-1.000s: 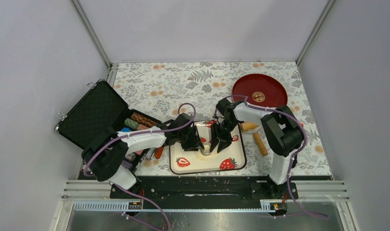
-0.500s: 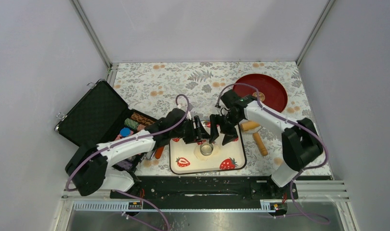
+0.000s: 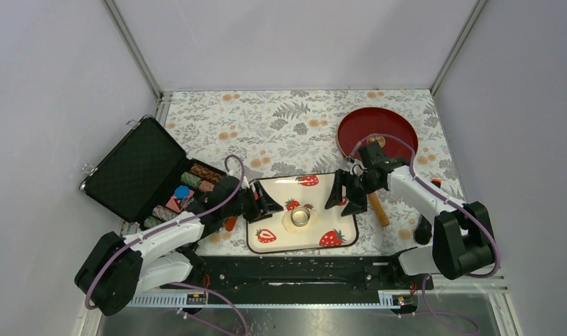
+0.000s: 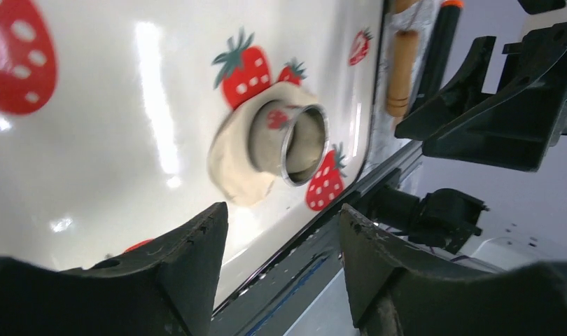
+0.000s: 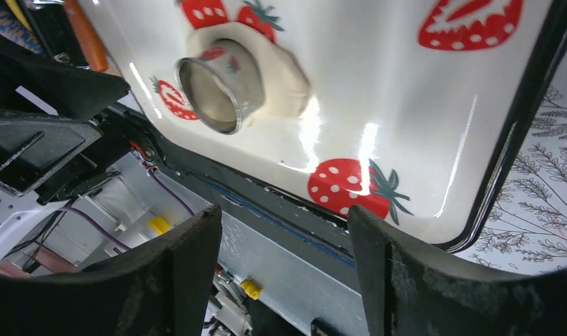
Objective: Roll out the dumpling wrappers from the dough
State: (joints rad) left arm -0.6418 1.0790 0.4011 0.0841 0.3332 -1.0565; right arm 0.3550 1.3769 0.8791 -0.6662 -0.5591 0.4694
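Observation:
A small metal ring cutter (image 3: 299, 217) stands on a thin flattened sheet of pale dough (image 3: 292, 225) on the strawberry tray (image 3: 305, 239). My left gripper (image 3: 264, 204) is open and empty at the tray's left edge, apart from the cutter. My right gripper (image 3: 341, 198) is open and empty at the tray's right edge. In the left wrist view the cutter (image 4: 295, 143) and dough (image 4: 232, 171) lie beyond my open gripper (image 4: 282, 210). The right wrist view shows the cutter (image 5: 214, 87) and dough (image 5: 284, 80) beyond my open gripper (image 5: 284, 213). No separate dumpling wrapper shows.
A tan wooden roller (image 3: 377, 208) lies right of the tray, under the right arm. A red plate (image 3: 376, 129) sits at the back right. An open black case (image 3: 134, 168) with several chips stands at the left. An orange-handled tool (image 3: 229, 222) lies beside the tray's left edge.
Both grippers have drawn away from the ring cutter, the left one to the left and the right one to the right. The cutter stays standing on the dough.

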